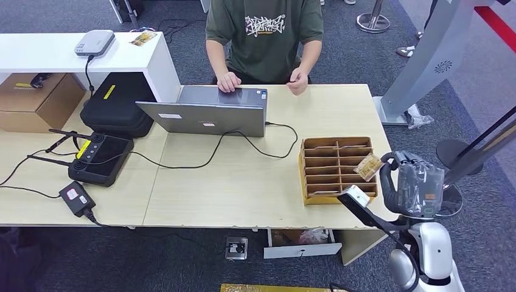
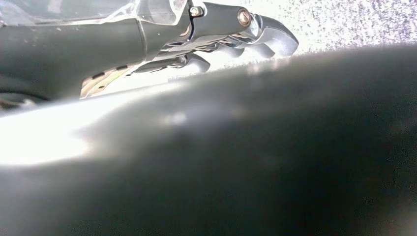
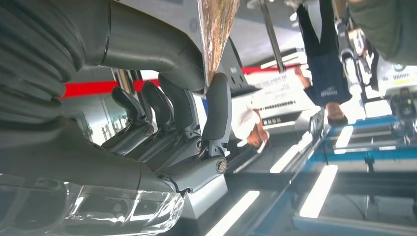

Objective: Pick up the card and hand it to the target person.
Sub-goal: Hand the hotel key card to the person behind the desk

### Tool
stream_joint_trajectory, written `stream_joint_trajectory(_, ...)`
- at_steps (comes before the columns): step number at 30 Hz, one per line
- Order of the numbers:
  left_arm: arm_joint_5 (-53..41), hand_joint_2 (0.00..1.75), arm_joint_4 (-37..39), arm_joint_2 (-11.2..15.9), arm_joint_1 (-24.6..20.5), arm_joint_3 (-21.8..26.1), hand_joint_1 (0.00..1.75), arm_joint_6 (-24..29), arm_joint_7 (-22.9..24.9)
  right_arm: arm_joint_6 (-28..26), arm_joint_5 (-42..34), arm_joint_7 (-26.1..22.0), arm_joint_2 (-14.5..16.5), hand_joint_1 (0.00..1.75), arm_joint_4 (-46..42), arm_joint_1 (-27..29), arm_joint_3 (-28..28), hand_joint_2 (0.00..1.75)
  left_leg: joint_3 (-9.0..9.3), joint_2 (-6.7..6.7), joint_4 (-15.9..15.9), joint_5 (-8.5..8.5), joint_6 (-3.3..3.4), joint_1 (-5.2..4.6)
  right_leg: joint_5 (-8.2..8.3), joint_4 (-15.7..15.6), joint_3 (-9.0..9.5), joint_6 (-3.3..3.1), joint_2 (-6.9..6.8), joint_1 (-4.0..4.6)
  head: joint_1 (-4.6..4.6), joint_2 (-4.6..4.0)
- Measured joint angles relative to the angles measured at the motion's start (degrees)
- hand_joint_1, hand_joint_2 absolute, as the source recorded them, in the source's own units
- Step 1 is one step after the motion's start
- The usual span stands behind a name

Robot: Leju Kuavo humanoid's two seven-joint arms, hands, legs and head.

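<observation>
My right hand (image 1: 406, 177) is raised at the table's right end, beside the wooden slotted organizer (image 1: 336, 168). It pinches a tan patterned card (image 1: 369, 166) between thumb and a finger, held just above the organizer's right side. In the right wrist view the card (image 3: 216, 24) is clamped between the thick thumb and a dark finger (image 3: 218, 113). A person in a green T-shirt (image 1: 264, 33) sits across the table with both hands near the laptop. My left hand (image 2: 211, 37) hangs beside a dark body part with fingers open, nothing seen in them.
A grey laptop (image 1: 210, 112) with a cable sits mid-table. A black controller (image 1: 100, 158), a power brick (image 1: 76, 199) and a black case (image 1: 118, 103) lie at the left. A white shelf (image 1: 79, 55) and cardboard box (image 1: 36, 100) stand at far left. A stool base (image 1: 453, 158) is at the right.
</observation>
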Motion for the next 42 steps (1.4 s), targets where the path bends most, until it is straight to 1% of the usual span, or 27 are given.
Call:
stream_joint_trajectory(5,0.1,0.00,0.0,0.0,0.0,0.0,0.00,0.0,0.1,-0.5,-0.8,-0.1,-0.2,1.48,0.2,-2.9,0.8,1.75,-0.01,0.00,0.0,0.00,0.00,0.00,0.00,0.0,0.00,0.00,0.00,0.00,0.01,0.00)
stream_joint_trajectory(9,0.1,0.00,0.0,0.0,0.0,0.0,0.00,0.0,0.1,-0.7,-1.9,-0.4,-0.1,1.49,1.9,-6.4,1.8,1.75,-0.01,0.00,0.0,0.01,0.00,0.00,0.00,0.0,0.01,0.00,0.00,0.00,0.01,0.00)
stream_joint_trajectory(13,-0.2,0.00,0.0,0.0,-0.1,0.0,0.00,0.0,-0.1,-0.5,-3.2,-0.7,0.9,1.54,4.9,-10.6,2.7,1.75,0.01,0.00,0.0,0.02,0.01,0.00,0.01,0.0,0.02,0.00,0.00,0.00,0.00,0.00)
stream_joint_trajectory(17,-0.6,0.00,0.0,0.0,0.0,0.0,0.00,0.0,-0.6,-0.4,-4.3,-1.1,2.3,1.54,8.2,-13.7,3.2,1.75,0.00,-0.02,0.0,0.03,0.00,0.00,0.01,0.0,0.03,0.00,-0.03,0.00,0.01,0.00)
stream_joint_trajectory(21,-1.1,0.00,0.0,0.0,-0.1,0.0,0.00,0.0,-0.9,-0.5,-4.8,-1.1,3.2,1.60,10.8,-15.8,3.3,1.75,0.00,-0.03,0.0,0.03,0.00,0.00,0.00,0.0,0.02,0.00,-0.03,0.00,0.01,0.00)
stream_joint_trajectory(23,-1.4,0.00,0.0,0.0,-0.1,-0.1,0.00,0.0,-0.7,-0.5,-4.8,-1.1,3.4,1.56,11.4,-16.2,3.3,1.75,0.00,-0.03,0.0,0.03,0.00,0.00,0.00,0.0,0.02,0.00,-0.03,0.00,0.01,0.00)
stream_joint_trajectory(24,-1.6,0.00,0.0,0.0,-0.2,-0.2,0.00,0.0,-0.4,-0.6,-4.8,-1.1,3.5,1.50,11.7,-16.2,3.3,1.75,-0.01,-0.03,0.0,0.03,0.00,0.00,0.00,0.0,0.02,0.00,-0.03,0.00,0.01,0.00)
stream_joint_trajectory(27,-1.7,0.00,0.0,0.0,-0.3,-0.4,0.00,0.0,0.2,-0.6,-4.8,-1.1,3.7,0.38,12.3,-16.3,3.3,1.75,-0.01,-0.04,0.0,0.03,0.00,0.00,0.00,0.0,0.02,0.00,-0.05,0.00,0.01,0.00)
stream_joint_trajectory(28,-1.7,0.00,0.0,0.0,-0.3,-0.5,0.00,0.0,0.4,-0.6,-4.8,-1.1,3.9,0.04,12.5,-16.3,3.3,1.75,-0.02,-0.05,0.0,0.03,0.00,0.00,0.00,0.0,0.02,0.00,-0.06,0.00,0.01,0.00)
stream_joint_trajectory(29,-1.7,0.00,0.0,0.0,-0.3,-0.5,0.00,0.0,0.5,-0.6,-4.9,-1.3,4.0,0.00,12.7,-16.3,3.3,1.75,-0.02,-0.05,0.0,0.03,0.00,0.00,0.00,0.0,0.02,0.00,-0.07,0.00,0.01,0.00)
stream_joint_trajectory(37,-2.0,0.00,0.0,0.0,-0.3,-0.6,0.00,0.0,0.5,-1.0,-5.8,-2.3,4.5,0.00,13.5,-16.5,3.3,1.75,-0.01,-0.05,0.0,0.03,0.00,0.00,0.00,0.0,0.02,0.00,-0.07,0.00,0.00,0.00)
stream_joint_trajectory(42,-2.5,0.00,0.0,0.0,-0.5,-1.1,0.00,0.0,0.5,-1.8,-6.1,-2.9,4.6,0.00,13.5,-15.6,3.5,1.75,0.00,-0.05,0.0,0.03,0.00,0.00,0.00,0.0,0.02,0.00,-0.07,0.00,0.00,0.00)
